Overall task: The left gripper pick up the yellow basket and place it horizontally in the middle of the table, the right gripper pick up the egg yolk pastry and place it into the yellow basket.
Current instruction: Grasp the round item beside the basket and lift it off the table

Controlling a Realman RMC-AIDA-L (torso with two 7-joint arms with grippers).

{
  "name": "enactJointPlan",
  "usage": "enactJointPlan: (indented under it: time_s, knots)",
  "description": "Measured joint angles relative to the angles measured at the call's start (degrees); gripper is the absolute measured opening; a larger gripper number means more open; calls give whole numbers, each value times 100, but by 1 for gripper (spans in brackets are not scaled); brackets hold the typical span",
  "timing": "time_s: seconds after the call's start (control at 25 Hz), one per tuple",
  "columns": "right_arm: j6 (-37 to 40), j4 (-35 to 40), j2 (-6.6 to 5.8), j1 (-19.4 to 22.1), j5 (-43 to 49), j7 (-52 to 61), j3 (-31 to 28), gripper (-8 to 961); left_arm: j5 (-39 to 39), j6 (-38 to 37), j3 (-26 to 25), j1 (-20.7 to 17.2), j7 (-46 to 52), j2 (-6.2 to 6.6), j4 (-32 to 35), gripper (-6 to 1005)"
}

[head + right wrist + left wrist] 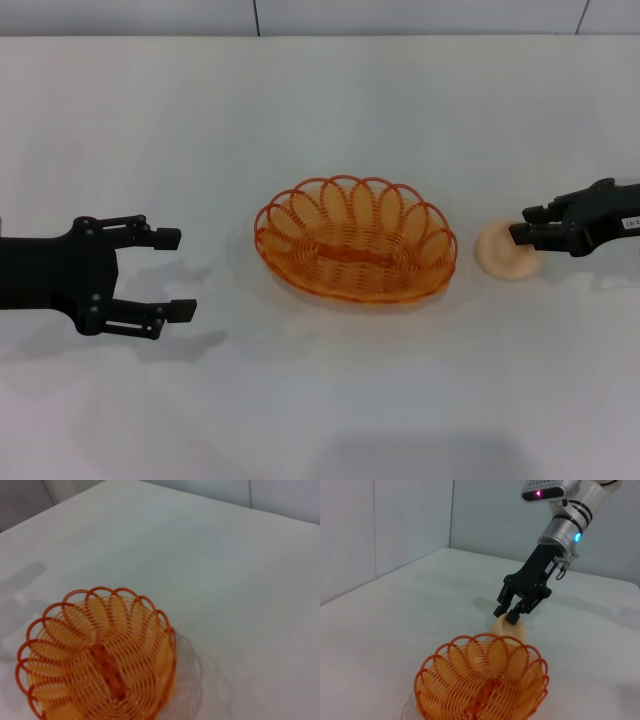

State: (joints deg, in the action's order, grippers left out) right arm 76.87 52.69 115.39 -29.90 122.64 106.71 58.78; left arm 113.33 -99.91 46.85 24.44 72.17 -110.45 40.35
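Just beside the basket's (355, 241) right end, the pastry (503, 251) sits on the white surface (330, 110), close to the rim but apart from it. The right end effector (527, 226) has its narrow fingers at the pastry's top; whether they already pinch it cannot be told. To do this well, the fingers should straddle the dome low enough not to slip, squeeze gently so the soft bun is not crushed, then lift clear of the looped rim before crossing over. The basket lies lengthwise mid-surface, empty. The left end effector (166, 274) waits wide open, well apart on the left.
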Motion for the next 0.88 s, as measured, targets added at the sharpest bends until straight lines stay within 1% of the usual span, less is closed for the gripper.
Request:
enactJointPlan:
  time_s: [0.36, 0.56, 0.68, 0.8, 0.88]
  knots:
    - [24, -4, 0, -26, -4, -3, 75, 240, 9, 2, 26, 29, -15, 22, 0, 894]
    - [28, 15, 0, -26, -4, 5, 115, 82, 14, -1, 24, 34, -8, 24, 0, 894]
    - [37, 64, -6, -20, -5, 15, 92, 55, 14, -3, 13, 31, -10, 24, 0, 894]
    - [143, 254, -24, -8, -51, 27, 43, 29, 14, -22, 4, -1, -7, 28, 17, 895]
    - [327, 462, -35, -3, -68, 38, -79, 29, 14, -63, 1, -45, -7, 31, 76, 895]
